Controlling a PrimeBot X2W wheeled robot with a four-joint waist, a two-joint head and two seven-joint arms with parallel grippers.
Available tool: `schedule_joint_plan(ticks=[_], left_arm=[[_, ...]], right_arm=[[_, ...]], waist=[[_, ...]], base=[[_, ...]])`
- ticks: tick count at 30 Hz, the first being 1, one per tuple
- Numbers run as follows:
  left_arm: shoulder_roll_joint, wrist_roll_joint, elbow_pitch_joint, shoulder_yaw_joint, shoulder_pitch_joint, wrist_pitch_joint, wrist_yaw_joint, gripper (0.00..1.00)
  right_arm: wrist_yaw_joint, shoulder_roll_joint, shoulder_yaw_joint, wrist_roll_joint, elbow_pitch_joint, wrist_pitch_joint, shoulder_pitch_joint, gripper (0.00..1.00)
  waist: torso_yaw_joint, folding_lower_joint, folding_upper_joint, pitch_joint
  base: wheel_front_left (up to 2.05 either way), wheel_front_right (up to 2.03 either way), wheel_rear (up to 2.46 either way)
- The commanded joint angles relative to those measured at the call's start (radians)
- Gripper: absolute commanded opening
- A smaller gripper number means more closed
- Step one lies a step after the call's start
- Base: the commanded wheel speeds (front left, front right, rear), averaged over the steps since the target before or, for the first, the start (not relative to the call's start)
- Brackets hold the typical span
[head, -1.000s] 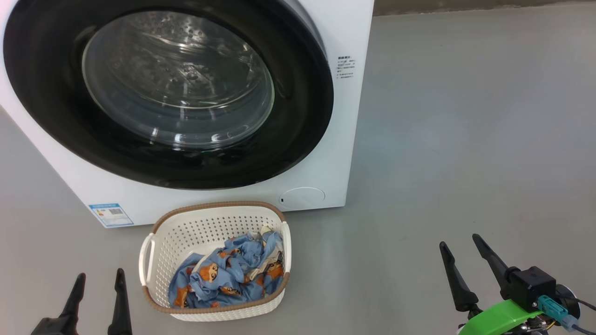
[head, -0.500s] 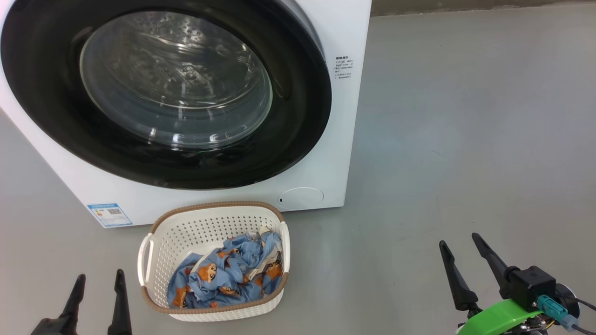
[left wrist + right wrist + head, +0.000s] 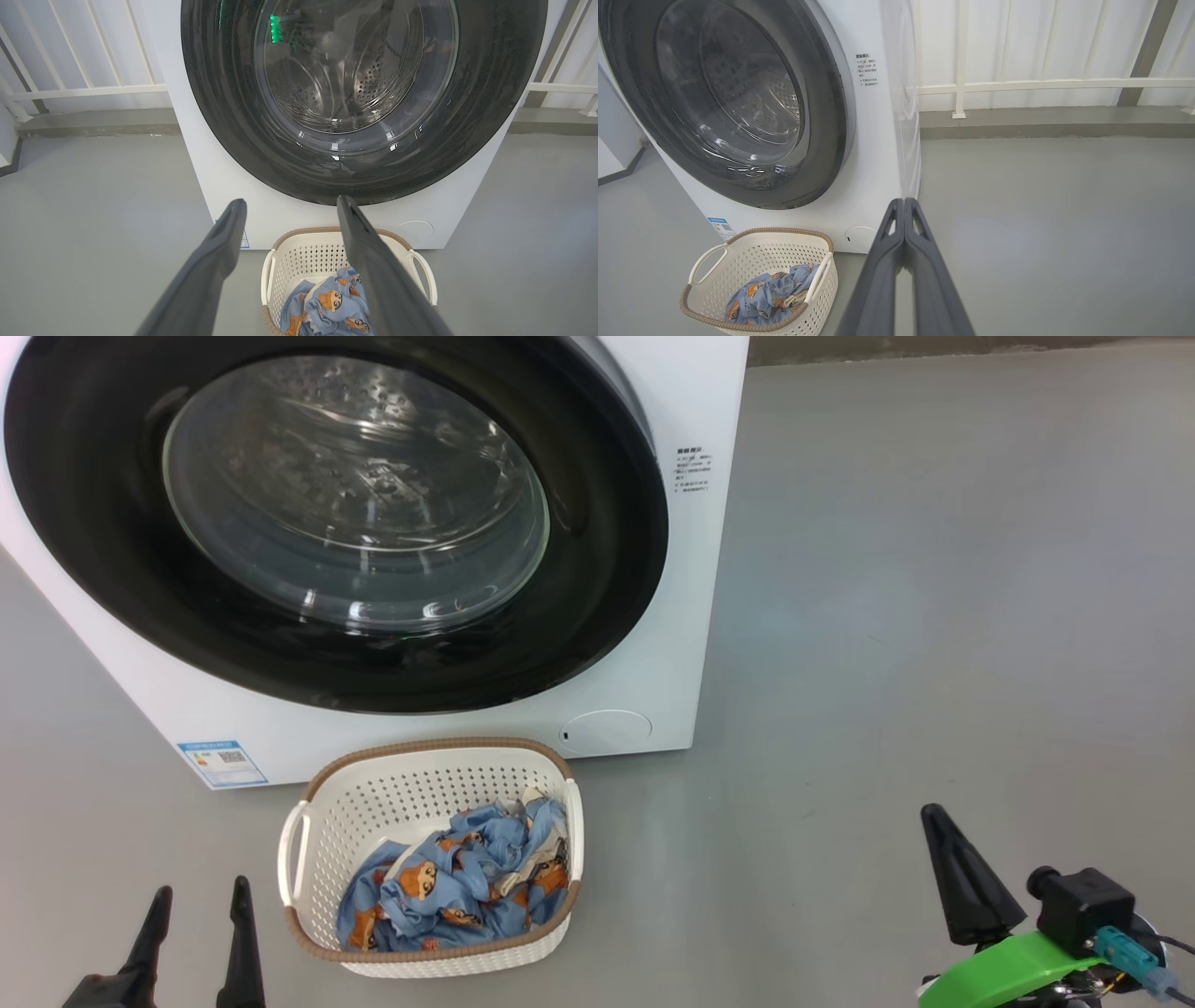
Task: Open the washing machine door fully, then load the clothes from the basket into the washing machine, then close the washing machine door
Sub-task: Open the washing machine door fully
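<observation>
From the head camera I see the big white boxy washing machine [image 3: 695, 616] at upper left. Its large round glossy black door [image 3: 607, 569], with a bulging clear glass window, lies flush against the front. Just before it on the smooth grey floor [image 3: 934, 569] stands the small cream-white perforated plastic basket [image 3: 322, 859] with a brown woven-look rim. In it, bunched toward the right wall, lie the soft blue clothes [image 3: 448, 896] printed with orange-brown bears. My left gripper [image 3: 201, 889] sits at lower left beside the basket, fingers spread, holding nothing. My right gripper [image 3: 936, 817] sits at lower right, well apart from the basket, fingers pressed together on nothing, bare floor all round it.

Through the left wrist camera the spread fingers point at the door's lower edge. The basket lies below, partly behind one finger, and the perforated steel drum [image 3: 373, 84] shows through the glass.

Through the right wrist camera the pressed-together fingers point toward the machine's right front corner. A white railing [image 3: 1041, 85] runs behind, with bare floor to the right.
</observation>
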Motion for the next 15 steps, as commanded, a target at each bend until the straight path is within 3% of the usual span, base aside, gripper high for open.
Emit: schedule_joint_plan(ticks=[1, 7, 15], left_arm=[[0.014, -0.004, -0.023, 0.032, -0.024, -0.009, -0.003, 1.00], [0.013, -0.010, -0.026, 0.031, -0.022, -0.009, -0.003, 1.00], [0.010, -0.016, -0.032, 0.025, -0.016, -0.009, -0.003, 1.00]], right_arm=[[-0.001, 0.002, 0.011, 0.028, -0.028, -0.012, -0.020, 0.00], [-0.001, 0.036, -0.045, 0.208, -0.022, -0.012, -0.024, 0.00], [-0.001, 0.051, -0.092, 0.562, 0.031, -0.012, -0.038, 0.00]], waist=[[0.001, 0.0000, 0.0000, 0.002], [0.003, 0.0000, 0.0000, 0.008], [0.004, 0.0000, 0.0000, 0.018]], base=[[0.00, 0.00, 0.00], [0.00, 0.00, 0.00], [0.00, 0.00, 0.00]])
